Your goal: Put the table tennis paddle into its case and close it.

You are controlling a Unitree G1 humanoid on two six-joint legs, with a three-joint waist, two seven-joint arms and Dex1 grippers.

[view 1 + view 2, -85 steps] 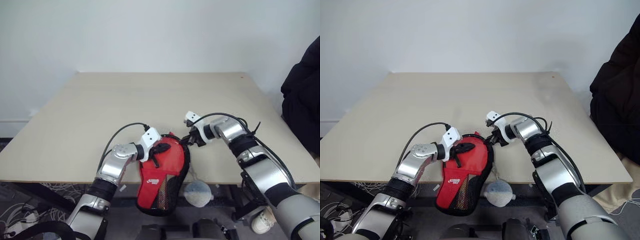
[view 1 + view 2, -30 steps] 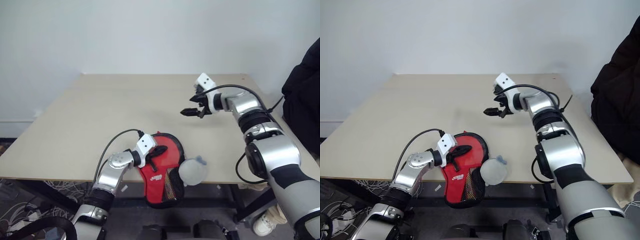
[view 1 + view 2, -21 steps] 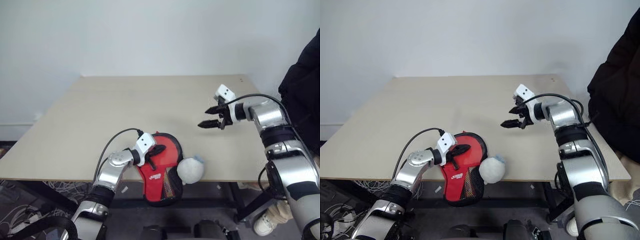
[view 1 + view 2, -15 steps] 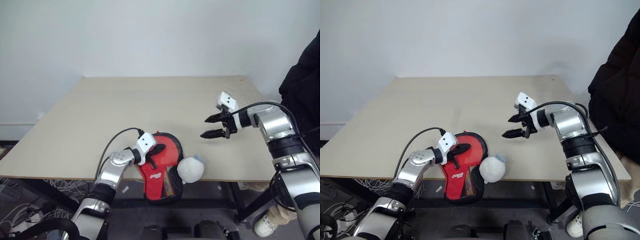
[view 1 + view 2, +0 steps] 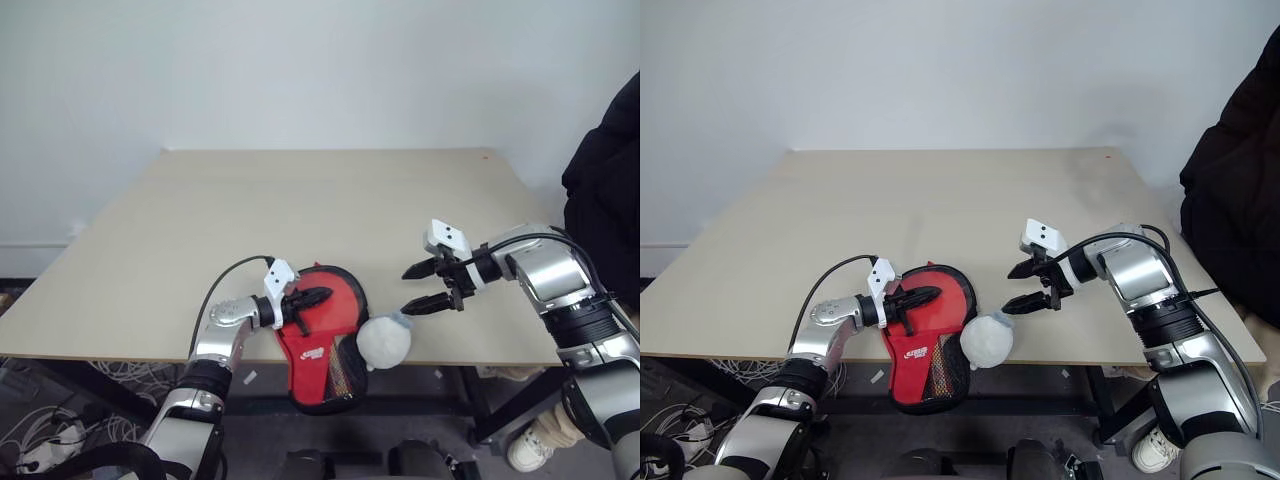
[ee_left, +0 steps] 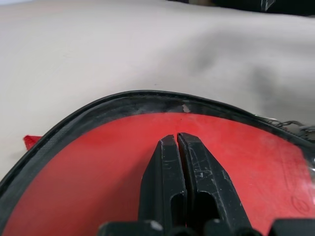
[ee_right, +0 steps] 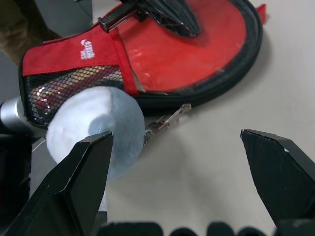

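Case point(image 5: 325, 320) under shut left pincer point(image 5: 318, 294); right pincer point(image 5: 420, 287) beside.

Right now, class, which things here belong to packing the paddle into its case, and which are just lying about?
Belonging to the job:
- case, red, hanging over the table edge
- left gripper, shut, on the case
- right gripper, open
- fluffy charm on a chain, beside the case

Lying about:
- dark garment by the table

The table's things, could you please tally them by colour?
Red: 1, the case
Grey-white: 1, the fluffy charm
Black: 2, the left tool and the right tool
Total: 4
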